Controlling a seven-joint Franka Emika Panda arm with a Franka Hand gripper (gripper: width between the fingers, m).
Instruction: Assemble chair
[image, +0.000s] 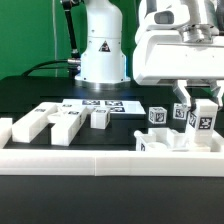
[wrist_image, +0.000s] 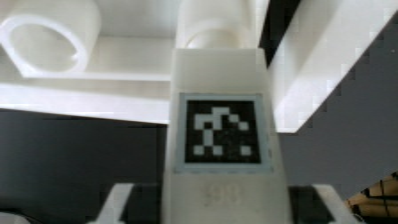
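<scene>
Chair post (wrist_image: 221, 120), white, square-tagged, is pinched between the jaws; wrist view shows a holed slab (wrist_image: 125, 76).

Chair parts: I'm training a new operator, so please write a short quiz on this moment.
1. True or false: the hand grips a white post.
2. The row of three long white blocks lies toward the exterior view's: A) left, B) right.
3. What is printed on the post's face in the wrist view?
Key: 1 true; 2 A; 3 a black-and-white square tag.
</scene>
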